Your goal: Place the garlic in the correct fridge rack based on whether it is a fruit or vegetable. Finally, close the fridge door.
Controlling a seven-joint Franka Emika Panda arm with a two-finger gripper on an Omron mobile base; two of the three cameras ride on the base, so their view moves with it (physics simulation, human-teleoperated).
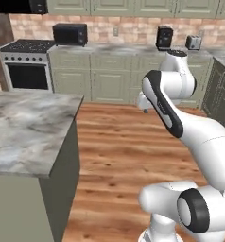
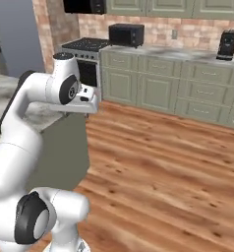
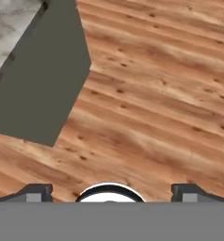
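The gripper (image 3: 112, 190) is seen in the hand view with its two dark fingertips (image 3: 36, 192) spread wide apart at the bottom edge, and nothing is held between them. Below it lies the wooden floor (image 3: 156, 94); the dark side panel of the kitchen island (image 3: 43, 80) is seen at the upper left of that view, with a corner of its marble top beside it. In the left base view the hand (image 1: 143, 101) is carried high above the floor, near the island's right edge. Against the brick back wall a stove (image 1: 27, 64), a black microwave (image 1: 70, 34), a coffee machine (image 1: 164, 38) and a toaster (image 1: 194, 42) are set along the counter (image 1: 124, 48). The garlic's place cannot be told from these pictures.
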